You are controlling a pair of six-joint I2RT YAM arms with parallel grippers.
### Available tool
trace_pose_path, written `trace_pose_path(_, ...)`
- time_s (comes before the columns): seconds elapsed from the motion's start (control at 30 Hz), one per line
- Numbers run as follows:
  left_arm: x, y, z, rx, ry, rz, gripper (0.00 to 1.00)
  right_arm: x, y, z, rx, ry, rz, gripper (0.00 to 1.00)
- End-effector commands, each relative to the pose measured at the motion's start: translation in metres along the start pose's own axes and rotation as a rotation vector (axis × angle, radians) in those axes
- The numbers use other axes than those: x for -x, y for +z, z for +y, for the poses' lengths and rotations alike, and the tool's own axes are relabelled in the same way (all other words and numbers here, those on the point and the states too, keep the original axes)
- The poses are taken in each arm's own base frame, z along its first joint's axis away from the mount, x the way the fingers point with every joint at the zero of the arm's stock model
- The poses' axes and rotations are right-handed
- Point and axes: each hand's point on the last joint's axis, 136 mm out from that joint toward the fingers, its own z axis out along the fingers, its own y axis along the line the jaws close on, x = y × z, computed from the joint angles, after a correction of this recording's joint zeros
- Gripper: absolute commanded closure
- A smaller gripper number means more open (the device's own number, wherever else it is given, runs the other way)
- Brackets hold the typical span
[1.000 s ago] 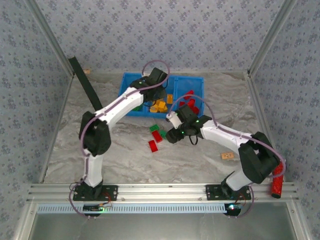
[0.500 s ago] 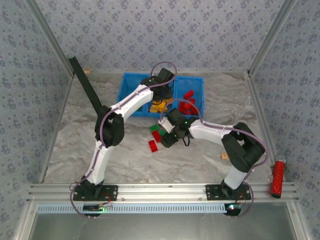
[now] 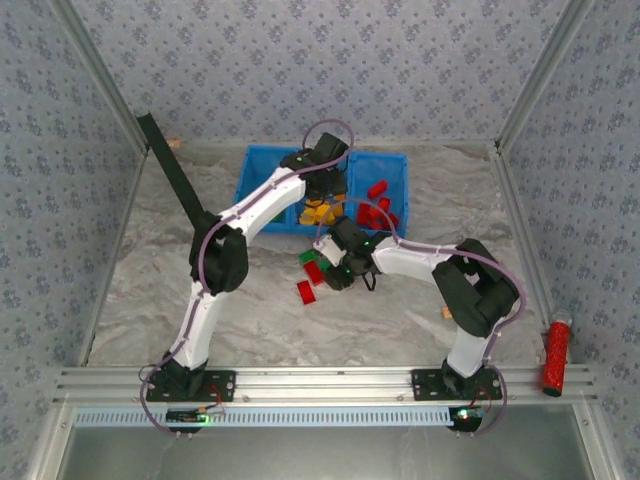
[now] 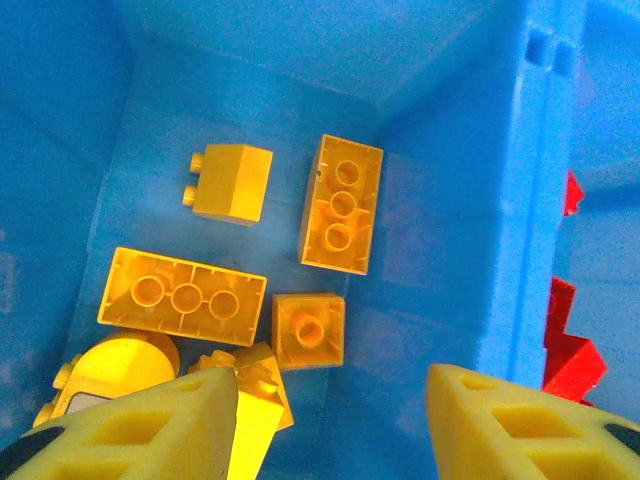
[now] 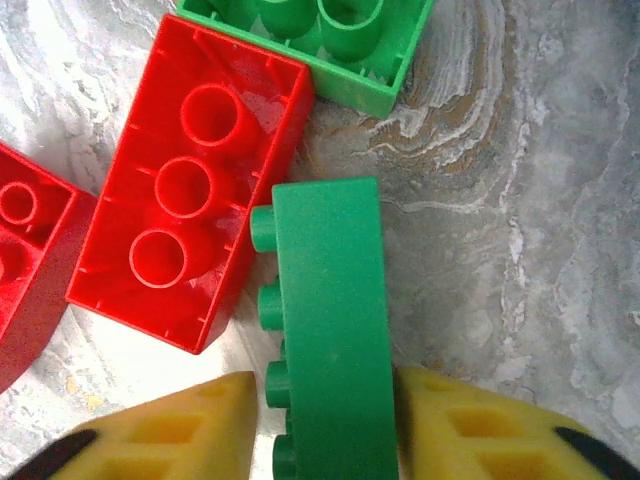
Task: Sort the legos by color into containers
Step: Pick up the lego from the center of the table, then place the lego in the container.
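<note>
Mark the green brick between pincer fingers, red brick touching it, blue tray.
green brick (image 5: 330,330), right wrist, side face
red brick (image 5: 190,240), right wrist, hollow underside
blue tray (image 3: 262,165), top external, left compartment

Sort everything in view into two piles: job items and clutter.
Job: green brick, red brick, yellow bricks, blue tray.
Lying about: red cylinder, black strip.

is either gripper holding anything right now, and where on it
The right gripper pinches the green brick at its near end, studs to flat back. The left gripper holds nothing.
</note>
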Motion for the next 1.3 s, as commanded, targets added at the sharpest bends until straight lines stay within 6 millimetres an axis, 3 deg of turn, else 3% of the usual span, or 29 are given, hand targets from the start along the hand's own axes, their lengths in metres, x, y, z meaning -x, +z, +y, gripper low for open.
trace_pose_path(0.0,0.026,-0.054,-0.014,-0.071,0.018,-0.06,0.47,0.004,-0.008,0.001,0.017,-0.006,-0.001,0.68)
trace_pose_path(0.13,0.038,-0.092,-0.013,-0.1,0.042,-0.105,0.45,0.009,-0.029,0.004,0.054,0.007,-0.023,0.72)
trace_pose_path(0.33,0.053,-0.146,0.022,-0.082,0.067,-0.185,0.42,0.027,-0.084,0.013,0.1,0.005,-0.103,0.74)
trace_pose_path(0.47,0.043,-0.162,0.072,-0.028,0.033,-0.179,0.41,0.053,-0.124,0.012,0.091,-0.005,-0.204,0.74)
trace_pose_path(0.5,0.041,-0.167,0.087,-0.01,0.016,-0.185,0.41,0.072,-0.142,0.012,0.087,-0.019,-0.265,0.74)
trace_pose_path(0.67,0.021,-0.19,0.158,0.072,-0.061,-0.193,0.39,0.126,-0.172,0.007,0.083,-0.059,-0.39,0.75)
trace_pose_path(0.83,-0.015,-0.214,0.195,0.123,-0.063,-0.153,0.37,0.182,-0.162,-0.009,0.037,-0.12,-0.418,0.76)
trace_pose_path(1.0,-0.058,-0.233,0.222,0.139,-0.12,-0.114,0.36,0.239,-0.128,-0.033,-0.031,-0.141,-0.412,0.76)
trace_pose_path(1.17,-0.097,-0.244,0.246,0.148,-0.189,-0.086,0.35,0.277,-0.089,-0.046,-0.058,-0.169,-0.414,0.76)
trace_pose_path(1.27,-0.109,-0.253,0.258,0.169,-0.201,-0.083,0.34,0.291,-0.064,-0.054,-0.083,-0.188,-0.409,0.76)
